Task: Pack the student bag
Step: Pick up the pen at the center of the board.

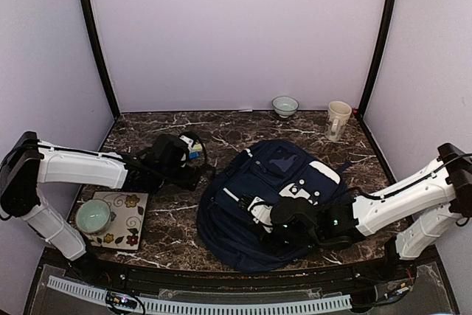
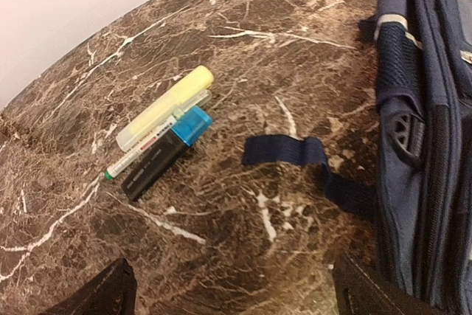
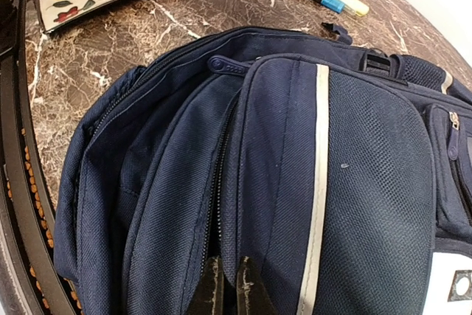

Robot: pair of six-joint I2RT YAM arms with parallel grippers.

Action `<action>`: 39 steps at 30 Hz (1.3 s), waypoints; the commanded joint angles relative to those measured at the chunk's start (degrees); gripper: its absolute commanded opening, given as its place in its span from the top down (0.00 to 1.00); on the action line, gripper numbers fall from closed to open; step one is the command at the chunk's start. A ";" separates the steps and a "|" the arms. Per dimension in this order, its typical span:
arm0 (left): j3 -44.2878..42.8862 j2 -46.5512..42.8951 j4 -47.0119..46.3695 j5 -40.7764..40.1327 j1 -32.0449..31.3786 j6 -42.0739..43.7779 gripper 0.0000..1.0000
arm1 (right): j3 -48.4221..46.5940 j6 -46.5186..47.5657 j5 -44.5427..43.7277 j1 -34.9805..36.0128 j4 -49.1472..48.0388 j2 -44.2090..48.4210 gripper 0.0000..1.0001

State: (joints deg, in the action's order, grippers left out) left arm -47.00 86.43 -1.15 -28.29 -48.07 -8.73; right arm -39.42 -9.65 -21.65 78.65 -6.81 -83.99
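Although the student bag [image 1: 269, 204] lies flat at centre right of the overhead frame, we see nothing being put in yet. The left hand [image 1: 193, 160] hangs over pens left of centre, and the right hand [image 1: 284, 215] sits on the bag's front.

From the left wrist, the fingers [image 2: 96, 296] stand spread at the bottom corners. Above them a yellow highlighter [image 2: 166, 107], a blue-capped marker [image 2: 164, 156] and a thin white pen [image 2: 140, 149] lie on the surface [image 2: 258, 57].

From the right wrist, the fingers [image 3: 210, 293] are slightly apart at bottom centre on a zip seam. We cannot tell whether they pinch a pull.

We judge packing barely begun: the pens remain outside.
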 commanded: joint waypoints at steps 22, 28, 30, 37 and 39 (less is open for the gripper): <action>-24.86 26.17 8.12 25.00 23.70 9.11 0.11 | 3.23 2.35 2.64 -0.53 -5.31 3.48 0.97; -23.88 26.55 7.73 29.45 24.23 6.80 0.22 | 3.85 2.21 2.42 -0.55 -5.56 4.18 0.97; -23.01 26.07 7.76 29.98 24.16 6.18 0.27 | 3.61 2.31 2.53 -0.56 -5.55 3.99 0.97; -17.09 22.51 6.17 30.42 23.38 3.16 0.47 | 2.77 2.55 2.70 -0.60 -5.32 3.22 0.97; -15.46 21.53 5.98 29.48 21.85 2.47 0.52 | 2.57 2.53 2.77 -0.58 -5.32 3.08 0.97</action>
State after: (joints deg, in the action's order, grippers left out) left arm -66.35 111.90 3.92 0.67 -24.49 -3.79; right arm -36.34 -8.36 -19.35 78.41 -10.17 -80.99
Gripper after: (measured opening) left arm 0.513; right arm 0.043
